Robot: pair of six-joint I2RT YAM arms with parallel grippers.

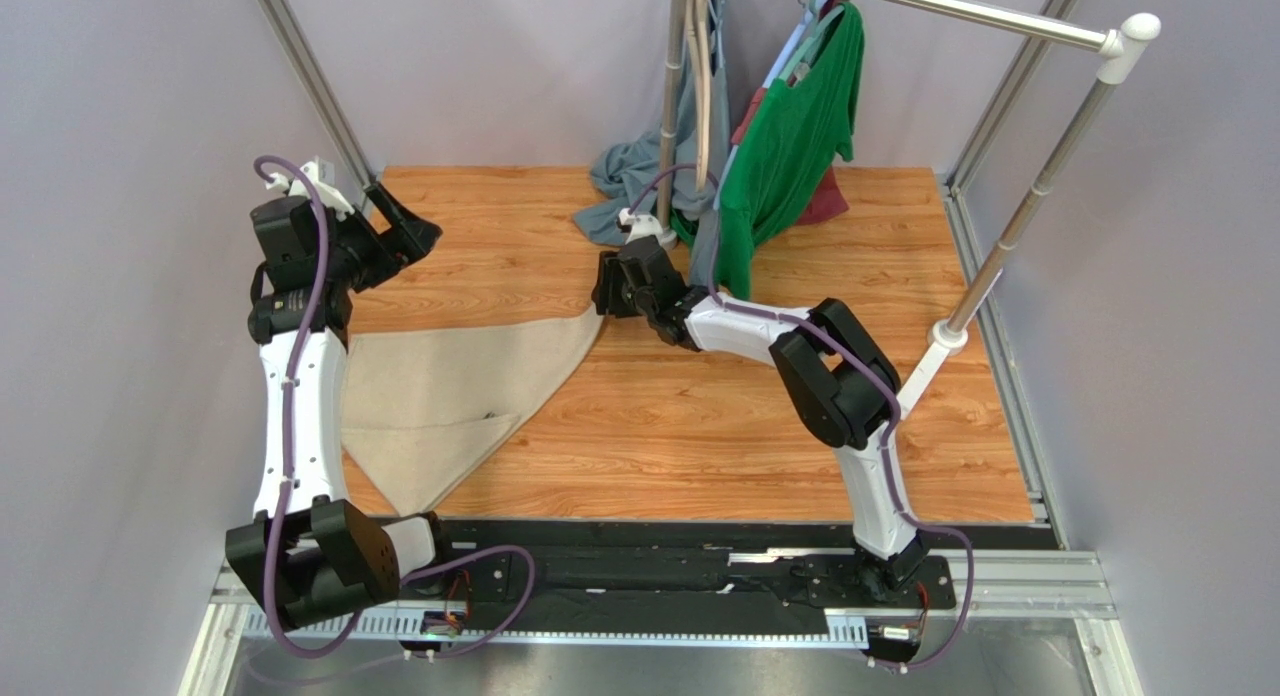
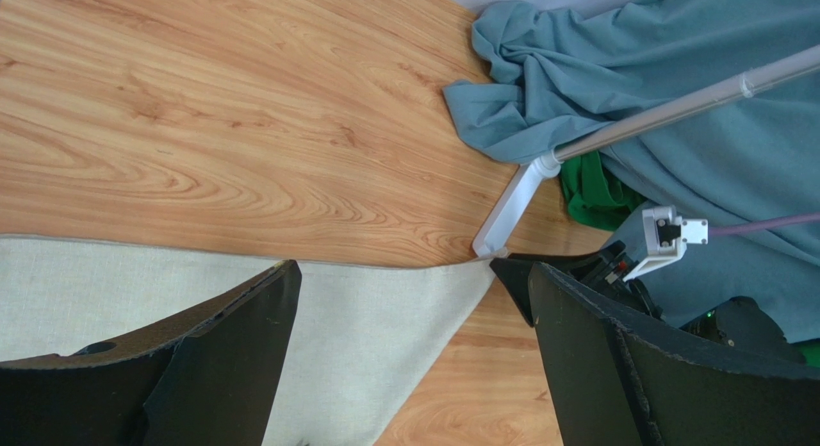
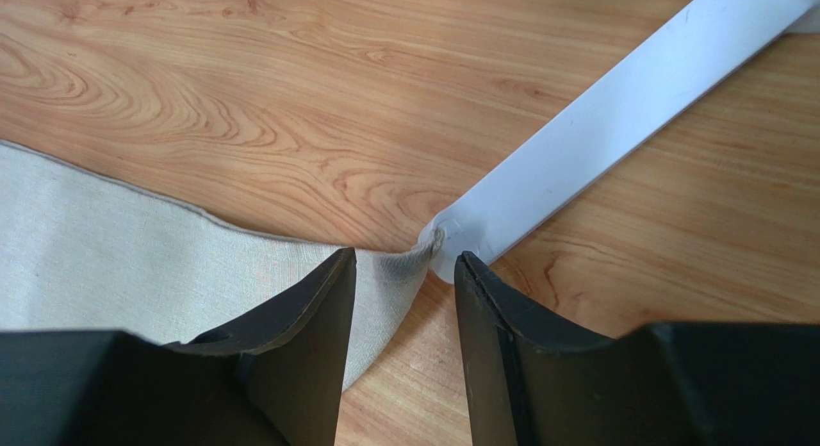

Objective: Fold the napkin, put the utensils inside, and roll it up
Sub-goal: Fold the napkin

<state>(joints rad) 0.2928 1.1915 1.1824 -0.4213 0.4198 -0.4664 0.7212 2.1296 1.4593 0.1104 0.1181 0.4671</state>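
Your right gripper (image 3: 404, 259) is down at the table (image 1: 721, 426), its jaws standing apart on either side of the far right corner of the napkin (image 1: 451, 389). The cloth is in the gap but not pinched (that corner is puckered up against the white foot (image 3: 597, 129) of the clothes rack). Your left gripper (image 2: 412, 283) hangs wide open over the napkin's far edge with nothing in it, and the napkin itself lies spread on the left half of the table, partly under your left arm.
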